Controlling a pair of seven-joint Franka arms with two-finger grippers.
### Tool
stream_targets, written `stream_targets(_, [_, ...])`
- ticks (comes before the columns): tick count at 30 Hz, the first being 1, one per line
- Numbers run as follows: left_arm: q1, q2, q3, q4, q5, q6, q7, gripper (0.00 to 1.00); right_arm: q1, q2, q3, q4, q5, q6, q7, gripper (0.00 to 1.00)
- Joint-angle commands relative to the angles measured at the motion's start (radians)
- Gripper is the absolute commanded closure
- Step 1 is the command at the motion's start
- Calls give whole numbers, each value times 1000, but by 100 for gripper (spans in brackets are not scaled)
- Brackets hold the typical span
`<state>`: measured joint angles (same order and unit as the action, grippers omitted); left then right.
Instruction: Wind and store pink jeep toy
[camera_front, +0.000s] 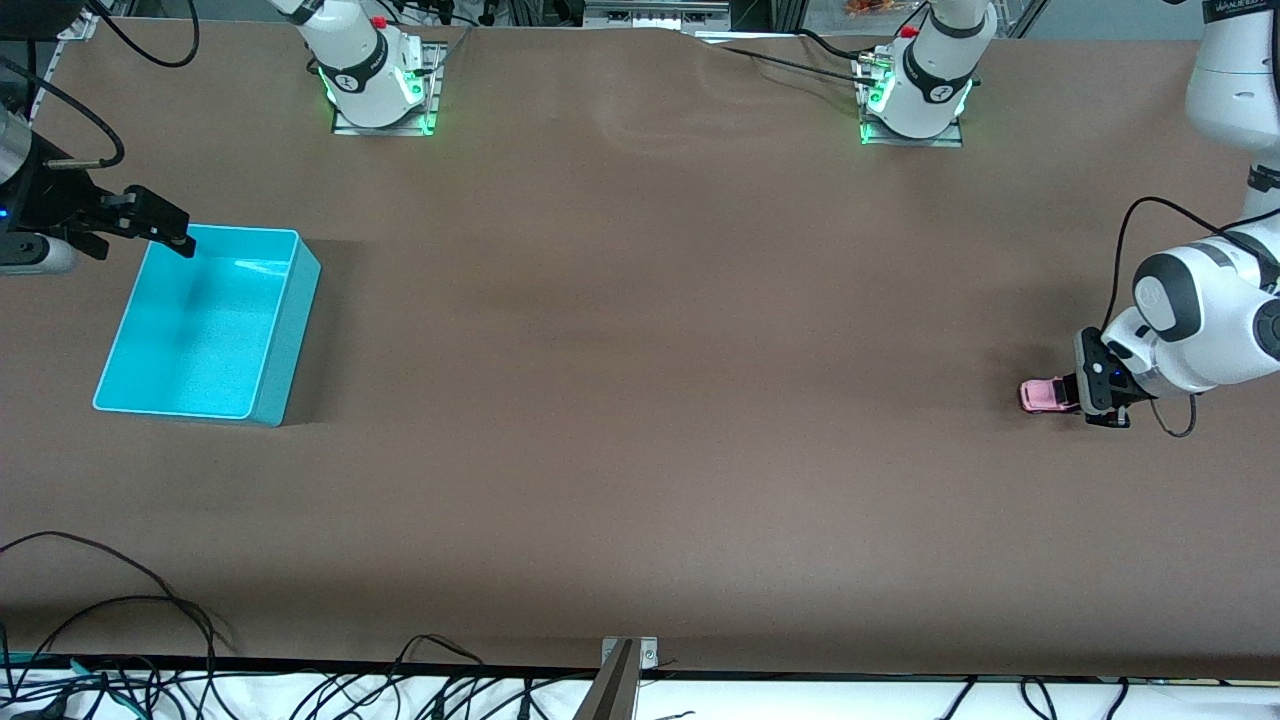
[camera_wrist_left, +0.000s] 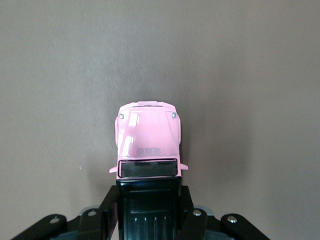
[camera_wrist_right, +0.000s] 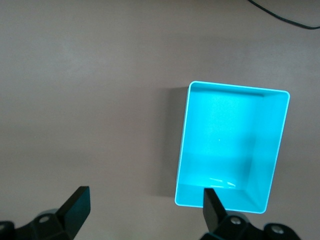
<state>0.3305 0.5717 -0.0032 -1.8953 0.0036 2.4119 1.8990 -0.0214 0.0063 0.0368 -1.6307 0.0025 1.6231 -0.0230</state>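
Nothing readable here: faint lettering on the white arm casing at the frame's top corner stays illegible, no labels elsewhere.

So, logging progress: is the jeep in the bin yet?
No: pink jeep toy sits on the table in the left gripper; cyan bin empty.

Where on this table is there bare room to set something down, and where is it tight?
Bare tabletop runs wide between the cyan bin and the pink jeep toy, and on toward the front camera. It is tight at the ends: the open right gripper hangs over the bin's corner, and the left gripper is shut on the jeep.
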Motion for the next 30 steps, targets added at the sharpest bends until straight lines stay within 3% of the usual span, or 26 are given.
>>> stream_targets(1, [47,53,-1,12,36,-16,51,97,0,6,-1,26,13,-5,-11,0])
stream_targets(30, [165,85,-1,53,50,-16,181,99,-2,6,-5,52,10,-6,-15,0])
